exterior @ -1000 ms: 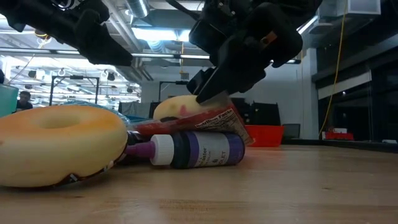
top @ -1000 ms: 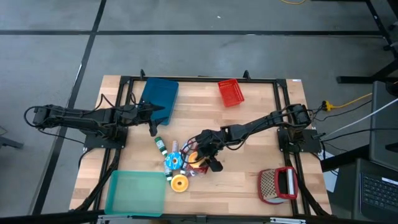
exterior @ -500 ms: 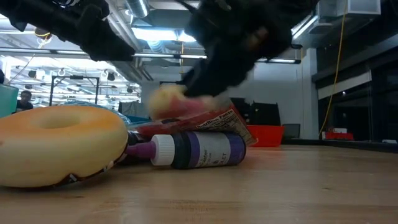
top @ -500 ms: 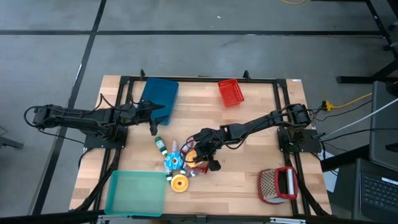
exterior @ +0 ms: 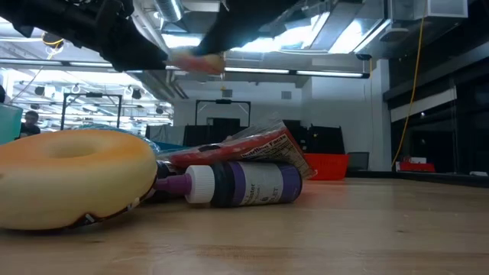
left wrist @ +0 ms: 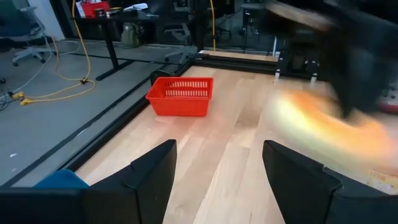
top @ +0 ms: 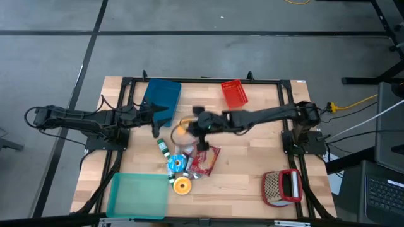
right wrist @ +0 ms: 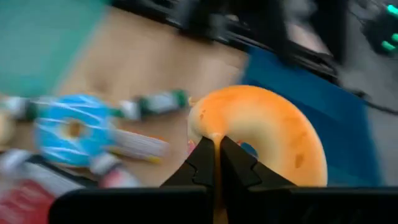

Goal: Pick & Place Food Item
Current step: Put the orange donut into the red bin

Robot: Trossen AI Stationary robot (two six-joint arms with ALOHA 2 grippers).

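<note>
An orange ring-shaped bun hangs in the air above the table, with my right gripper shut on it. In the high view the bun is just beyond the pile, near the blue bin. In the low view it is a blur at the top. My left gripper stands open near the blue bin, holding nothing, and the bun shows blurred ahead of it. On the table lie a yellow donut, a blue donut, a red packet and a purple bottle. My right gripper pinches the bun's rim between its two fingertips, on the side of the ring nearest the wrist. The fingers slant downward at it from the table's right. The bun is lifted clear of the table and the pile.
A red basket stands at the far edge, a teal bin at the near left corner, and a red and grey object at the near right. A small green bottle lies beside the pile.
My right gripper has shut on the orange bun down in the pile, then risen quickly and gone toward the table's far left, toward the blue bin, tipping less steeply. The bun is lifted clear; the red packet and bottle stay on the table.
</note>
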